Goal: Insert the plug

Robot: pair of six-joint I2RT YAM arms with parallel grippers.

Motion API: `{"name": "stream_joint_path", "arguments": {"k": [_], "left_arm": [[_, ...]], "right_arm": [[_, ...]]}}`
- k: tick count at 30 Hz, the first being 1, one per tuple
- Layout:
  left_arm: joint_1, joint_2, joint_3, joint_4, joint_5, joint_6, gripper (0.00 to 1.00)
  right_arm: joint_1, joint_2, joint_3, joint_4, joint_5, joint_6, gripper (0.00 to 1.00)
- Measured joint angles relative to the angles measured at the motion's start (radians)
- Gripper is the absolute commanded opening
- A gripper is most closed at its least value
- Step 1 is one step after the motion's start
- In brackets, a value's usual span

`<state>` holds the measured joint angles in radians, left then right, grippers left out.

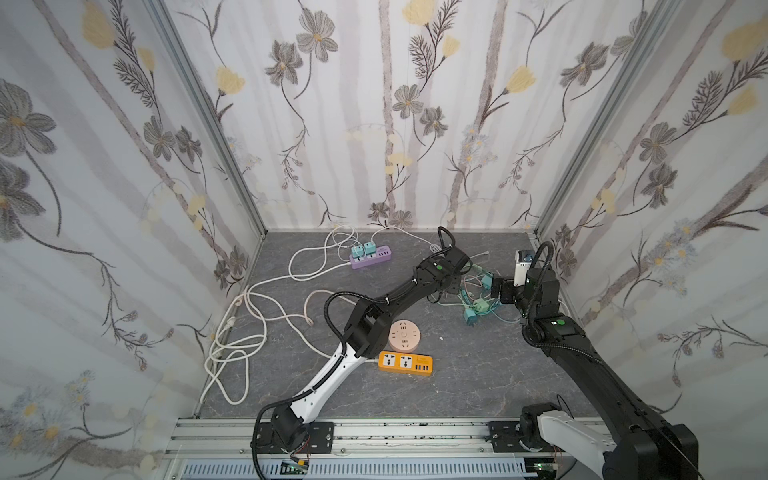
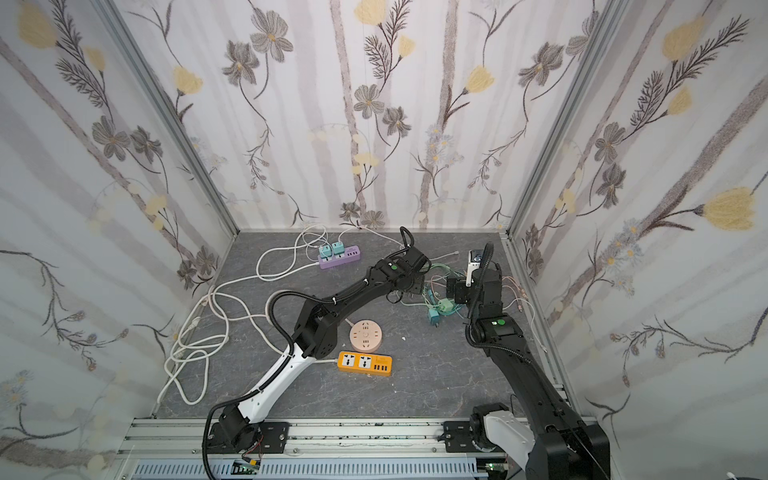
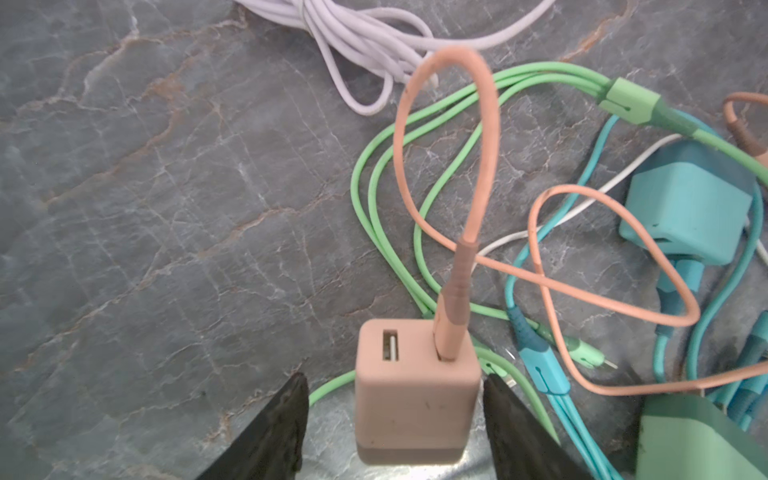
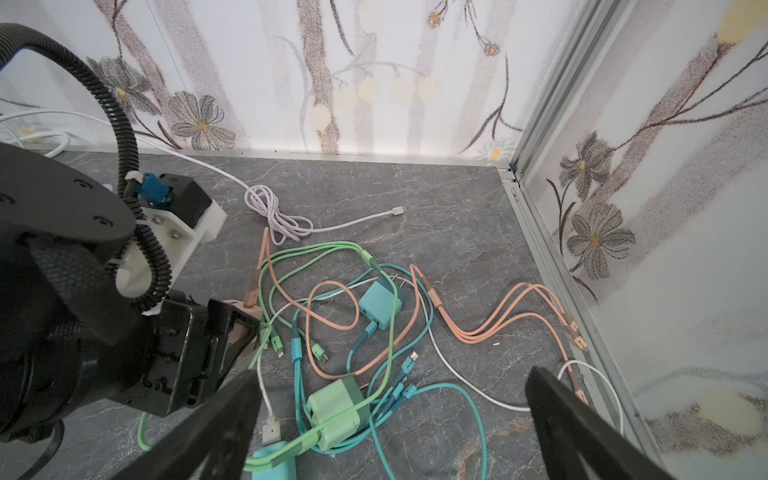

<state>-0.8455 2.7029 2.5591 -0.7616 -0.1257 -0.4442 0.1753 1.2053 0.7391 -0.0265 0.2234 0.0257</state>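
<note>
- Power strip (image 1: 405,363), orange, is lying nearest the arm bases, a round socket (image 1: 404,333) just behind it.
- Left gripper (image 3: 391,384) is straddling the pink plug (image 3: 415,407), jaws apart, one finger touching it.
- Right gripper (image 4: 395,415) is hovering wide open over tangled cables (image 4: 473,338).
- Purple power strip (image 1: 370,261) is sitting by the back wall.
</note>
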Motion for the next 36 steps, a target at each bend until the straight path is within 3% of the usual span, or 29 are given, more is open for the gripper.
{"name": "stream_joint_path", "arguments": {"k": [6,17,20,22,27,30,33,36], "left_arm": [[0.002,0.023,0.000,0.000,0.015,-0.005,0.56],[-0.008,0.018,-0.019,0.023,0.025,0.027,0.25],[-0.008,-0.070,-0.182,0.092,0.044,0.099,0.22],[-0.006,-0.185,-0.390,0.198,0.065,0.169,0.22],[0.018,-0.541,-0.856,0.466,0.160,0.346,0.24],[0.040,-0.731,-1.003,0.628,0.242,0.467,0.26],[0.047,-0.835,-1.133,0.756,0.324,0.594,0.26],[0.045,-0.893,-1.244,0.780,0.386,0.728,0.26]], "right_arm": [[0.000,0.000,-0.003,0.000,0.007,0.008,0.99],[-0.008,-0.006,0.019,-0.025,-0.001,0.088,0.99],[-0.029,-0.016,0.065,-0.064,-0.070,0.106,0.99],[-0.047,-0.007,0.132,-0.124,-0.156,0.112,0.96],[-0.064,0.094,0.358,-0.328,-0.374,0.123,0.77],[-0.053,0.160,0.483,-0.471,-0.518,0.119,0.79],[-0.013,0.215,0.600,-0.597,-0.616,0.104,0.70],[0.001,0.266,0.699,-0.686,-0.697,0.122,0.60]]}}
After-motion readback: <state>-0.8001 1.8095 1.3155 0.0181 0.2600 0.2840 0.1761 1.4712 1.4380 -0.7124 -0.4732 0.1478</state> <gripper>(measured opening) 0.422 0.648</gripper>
